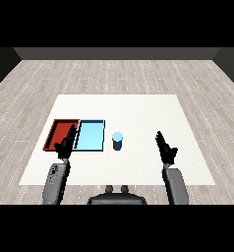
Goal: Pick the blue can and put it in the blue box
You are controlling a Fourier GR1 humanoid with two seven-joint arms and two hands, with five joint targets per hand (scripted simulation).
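Both hands with fingers together, empty; risk of right hand (165,150) tipping upright blue can (118,141) on approach, or left hand (64,146) crowding blue tray (91,136).

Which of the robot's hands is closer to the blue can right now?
The right, narrowly. The right hand hangs to the right of the blue can, apart from it. The left hand is farther off on the can's other side, over the red tray's near edge.

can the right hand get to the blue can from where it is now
Probably yes. The blue can stands upright on the white table, apart from the light blue tray, and only bare table lies between it and the right hand.
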